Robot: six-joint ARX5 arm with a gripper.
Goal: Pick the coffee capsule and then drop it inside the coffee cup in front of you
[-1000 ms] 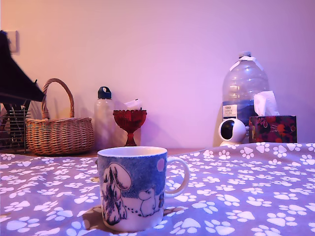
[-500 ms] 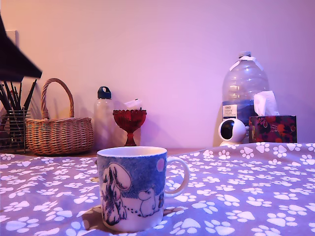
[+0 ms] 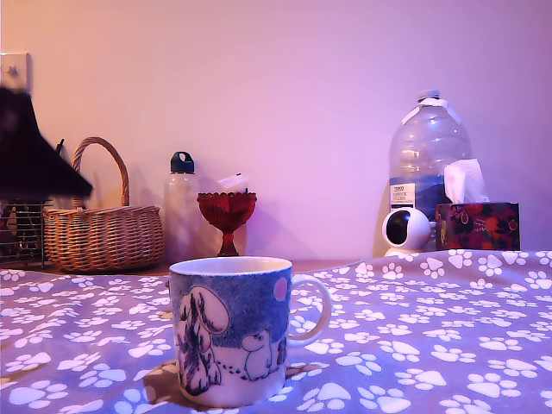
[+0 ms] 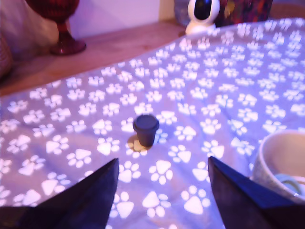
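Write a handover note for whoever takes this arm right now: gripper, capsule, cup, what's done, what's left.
Gripper: open, empty, above the paw-print cloth.
Coffee capsule: looks dark here, upright on the cloth, ahead of the fingertips and not yet gripped.
Coffee cup: upright, apart from the capsule. Something pale and round lies inside; I can't tell what.
Done: nothing picked.
Left: grasp the capsule, carry it over the cup, release.

Occluded, cropped and blurred items

The pincer (image 4: 162, 183) shows two dark fingers (image 4: 81, 198) cut off by the wrist view's edge. The cup (image 4: 281, 164), beside one finger, is cropped, with an unidentifiable object inside. In the exterior view, the arm (image 3: 34, 155) is a blurred dark shape, partly hiding the wire rack (image 3: 21, 233).
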